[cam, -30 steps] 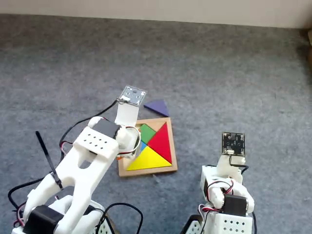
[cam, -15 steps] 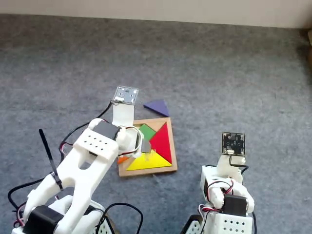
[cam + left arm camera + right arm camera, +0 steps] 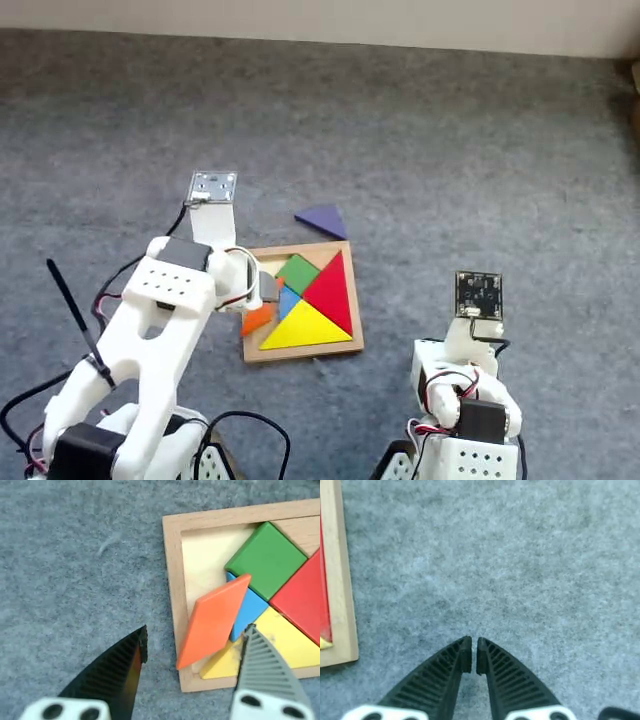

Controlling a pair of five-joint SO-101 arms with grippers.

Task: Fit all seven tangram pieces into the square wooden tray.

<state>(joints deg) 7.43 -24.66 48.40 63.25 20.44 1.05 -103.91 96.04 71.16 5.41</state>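
Observation:
The square wooden tray (image 3: 304, 351) lies between the arms and holds a green square (image 3: 298, 272), a red triangle (image 3: 332, 285), a yellow triangle (image 3: 305, 327) and a blue piece (image 3: 288, 301). An orange parallelogram (image 3: 212, 620) rests tilted across the tray's left rim (image 3: 172, 580), partly on the blue piece (image 3: 252, 612) and the yellow triangle (image 3: 280, 647). My left gripper (image 3: 195, 632) is open just above it, one finger on each side. A purple triangle (image 3: 322, 218) lies on the carpet beyond the tray. My right gripper (image 3: 470, 655) is shut over bare carpet beside the tray's right rim (image 3: 340, 580).
Grey carpet covers the whole work area. The tray's corner (image 3: 205, 560) beside the green square (image 3: 265, 557) shows bare wood. The right arm (image 3: 468, 385) stands at the front right, apart from the tray.
The left arm has swung left off the tray's middle. Its gripper has opened, and the orange parallelogram now lies uncovered across the left rim. The right arm has not moved.

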